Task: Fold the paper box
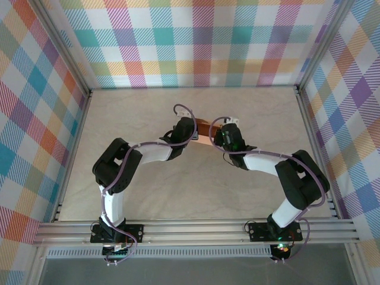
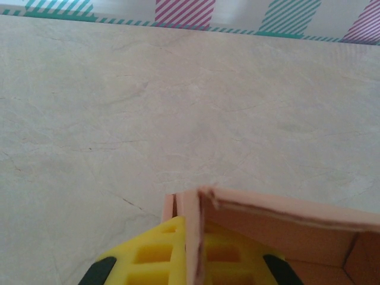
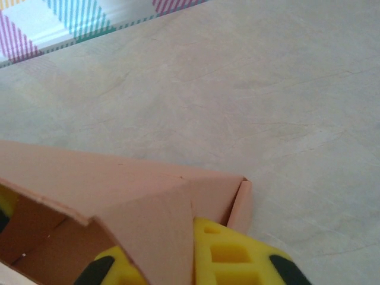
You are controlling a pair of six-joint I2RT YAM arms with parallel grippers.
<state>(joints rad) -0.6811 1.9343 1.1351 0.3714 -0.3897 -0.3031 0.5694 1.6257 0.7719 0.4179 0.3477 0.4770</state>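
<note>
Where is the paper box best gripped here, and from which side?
Probably the thin upright wall at the left end of the paper box, approached from that end and angled down, one finger each side, as the left gripper has it. The box is open-topped with thin standing card walls, so pinching across a wall suits narrow jaws.

Inspection result: no legible text, label, brand, number or sign found. Surfaces checked: the paper box (image 2: 285, 228) of salmon-orange thin card, plain on every visible face; the multicoloured plaid enclosure walls (image 1: 196, 41), pattern only; the pale marbled table top (image 1: 196, 190), unmarked.
</note>
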